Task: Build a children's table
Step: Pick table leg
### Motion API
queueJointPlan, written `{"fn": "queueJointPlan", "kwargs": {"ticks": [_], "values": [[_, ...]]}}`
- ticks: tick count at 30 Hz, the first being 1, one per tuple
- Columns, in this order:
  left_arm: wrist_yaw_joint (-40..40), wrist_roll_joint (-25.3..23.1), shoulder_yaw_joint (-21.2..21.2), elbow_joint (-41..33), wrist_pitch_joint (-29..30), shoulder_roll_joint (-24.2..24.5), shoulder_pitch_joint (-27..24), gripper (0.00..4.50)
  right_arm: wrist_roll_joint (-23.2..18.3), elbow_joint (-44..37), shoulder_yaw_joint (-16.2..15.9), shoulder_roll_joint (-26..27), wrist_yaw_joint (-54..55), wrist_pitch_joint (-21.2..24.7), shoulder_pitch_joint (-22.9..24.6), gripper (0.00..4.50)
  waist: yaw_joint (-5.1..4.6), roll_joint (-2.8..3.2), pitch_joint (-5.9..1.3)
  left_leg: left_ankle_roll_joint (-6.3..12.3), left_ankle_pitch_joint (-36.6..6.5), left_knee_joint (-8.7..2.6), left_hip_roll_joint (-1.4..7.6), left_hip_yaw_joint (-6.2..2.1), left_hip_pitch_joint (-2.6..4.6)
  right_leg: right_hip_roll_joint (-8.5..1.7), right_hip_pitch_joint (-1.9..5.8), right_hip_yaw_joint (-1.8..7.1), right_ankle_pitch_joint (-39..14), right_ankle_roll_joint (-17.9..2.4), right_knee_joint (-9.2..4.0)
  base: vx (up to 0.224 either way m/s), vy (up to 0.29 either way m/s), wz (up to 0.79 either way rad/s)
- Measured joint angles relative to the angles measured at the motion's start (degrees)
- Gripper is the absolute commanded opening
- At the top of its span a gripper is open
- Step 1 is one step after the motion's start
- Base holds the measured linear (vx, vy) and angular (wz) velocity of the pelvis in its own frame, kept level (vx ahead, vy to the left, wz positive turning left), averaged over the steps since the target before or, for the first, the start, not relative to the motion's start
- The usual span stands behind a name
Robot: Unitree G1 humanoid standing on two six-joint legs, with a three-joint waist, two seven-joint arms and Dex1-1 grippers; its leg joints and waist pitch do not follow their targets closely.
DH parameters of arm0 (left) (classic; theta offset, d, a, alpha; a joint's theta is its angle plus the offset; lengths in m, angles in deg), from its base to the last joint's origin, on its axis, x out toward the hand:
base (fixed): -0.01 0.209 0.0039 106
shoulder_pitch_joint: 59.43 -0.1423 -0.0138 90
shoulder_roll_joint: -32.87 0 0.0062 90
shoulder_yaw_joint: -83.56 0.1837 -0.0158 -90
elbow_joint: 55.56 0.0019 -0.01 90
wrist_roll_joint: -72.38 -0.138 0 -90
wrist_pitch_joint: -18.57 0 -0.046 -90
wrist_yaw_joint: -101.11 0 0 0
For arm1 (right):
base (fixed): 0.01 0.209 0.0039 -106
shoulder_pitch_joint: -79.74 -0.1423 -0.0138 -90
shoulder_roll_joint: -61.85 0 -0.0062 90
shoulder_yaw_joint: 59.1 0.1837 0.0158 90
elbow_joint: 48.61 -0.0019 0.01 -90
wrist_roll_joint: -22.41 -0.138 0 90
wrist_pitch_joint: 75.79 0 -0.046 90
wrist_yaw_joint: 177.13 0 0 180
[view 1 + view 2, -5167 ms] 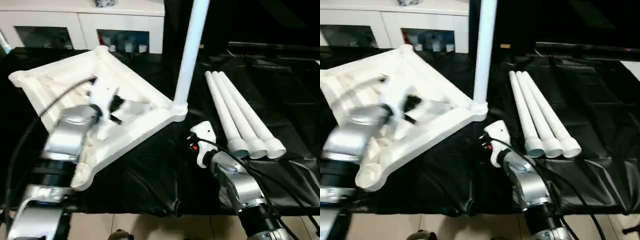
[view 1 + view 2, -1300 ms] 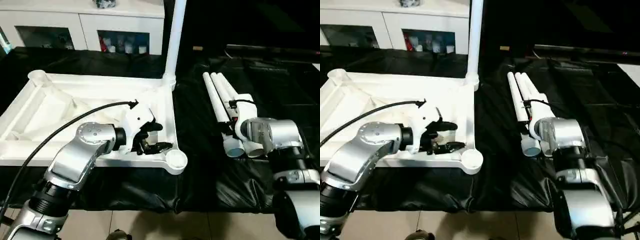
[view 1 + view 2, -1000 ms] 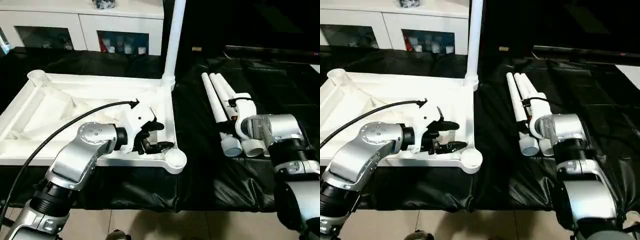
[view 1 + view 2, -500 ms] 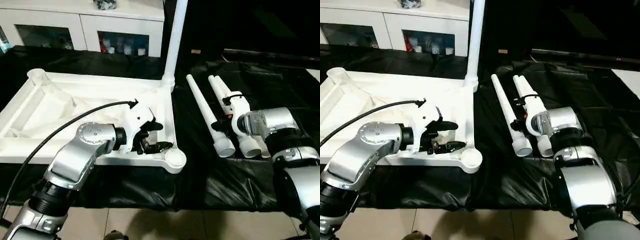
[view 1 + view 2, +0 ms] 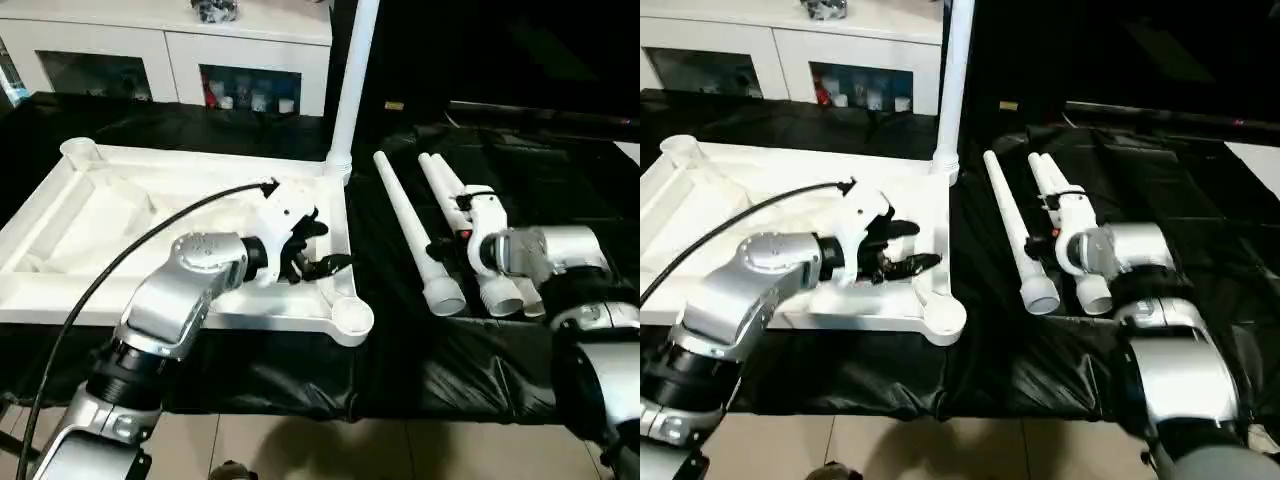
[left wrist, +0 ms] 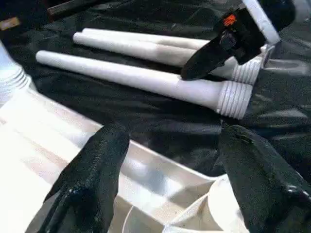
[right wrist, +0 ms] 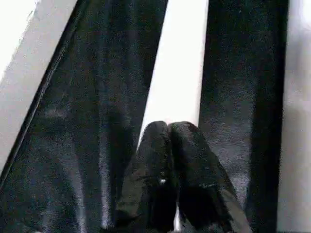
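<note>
The children's table top [image 5: 120,200] lies upside down on the left, ribbed side up, with one white leg [image 5: 350,80] standing upright in its far right corner socket. Three loose legs lie on the black cloth; one leg [image 5: 412,232] lies apart from the other two [image 5: 470,250]. My left gripper [image 5: 318,248] hangs open over the top's right rim [image 6: 73,145], with nothing between its fingers [image 6: 92,179]. My right gripper [image 5: 438,246] is shut, its fingertips [image 7: 167,133] pressed together right over the separate leg [image 7: 180,73], with nothing between them.
A white cabinet [image 5: 180,55] with glass doors stands behind the work surface. Black cloth [image 5: 400,340] covers the surface to its front edge, with floor below. An empty round socket [image 5: 352,318] sits at the top's near right corner, another [image 5: 78,152] at the far left.
My right gripper has closed, and one leg has slid left, away from the other two. My left gripper has moved a little farther over the table top and has opened.
</note>
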Motion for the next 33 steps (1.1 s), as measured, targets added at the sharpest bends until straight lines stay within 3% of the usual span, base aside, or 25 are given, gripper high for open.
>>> {"fn": "queueJointPlan", "kwargs": {"ticks": [3,6,10,21,26,33], "values": [[-0.58,-0.01,0.27,0.21,-0.08,0.13,0.02,3.95,-0.03,-0.07,0.79,0.05,1.54,-1.73,0.41,0.0,-0.11,0.23,0.08,0.0,0.0,0.0,0.0,0.0,0.0,0.0,-0.01,0.0,0.0,0.0,-0.01,0.0,0.0,0.0],[-1.15,0.01,0.73,0.29,-0.08,0.21,0.02,4.14,-0.14,0.23,1.34,0.14,3.4,-3.04,0.4,0.33,-0.02,0.56,0.16,0.0,0.0,0.0,0.0,0.0,-0.01,0.0,-0.01,-0.01,-0.01,0.01,-0.01,0.0,0.0,0.0],[-1.66,0.34,1.05,0.26,0.12,0.56,0.04,4.49,-0.85,-0.4,3.06,0.14,4.01,-3.22,0.4,0.77,0.05,0.57,0.19,0.0,0.0,-0.02,0.01,-0.01,-0.03,0.0,-0.03,-0.04,-0.01,0.01,0.0,0.0,0.0,0.0],[-4.13,2.13,0.61,-1.53,1.54,2.88,0.03,4.5,-2.75,-5.01,3.11,0.04,3.37,1.54,-2.16,1.67,0.17,0.56,0.2,0.0,0.0,-0.02,0.01,0.02,-0.12,0.0,-0.06,-0.02,-0.03,0.04,-0.06,0.0,0.0,0.0],[-6.24,3.4,0.64,-3.69,2.43,4.28,-0.03,4.5,0.11,-3.8,0.71,-1.62,4.95,3.29,-2.27,2.11,0.21,0.59,0.21,0.0,0.0,-0.02,0.0,0.02,-0.14,-0.01,-0.06,-0.01,-0.03,0.04,-0.07,0.0,0.0,0.0],[-6.66,4.53,0.81,-4.81,3.94,4.33,-0.26,4.5,0.6,-1.54,0.18,-2.13,4.99,3.52,-2.27,2.76,-0.14,0.64,0.24,0.0,0.0,-0.03,0.0,0.02,-0.11,0.0,-0.09,-0.01,-0.03,0.03,-0.04,0.0,0.0,0.0]]}}
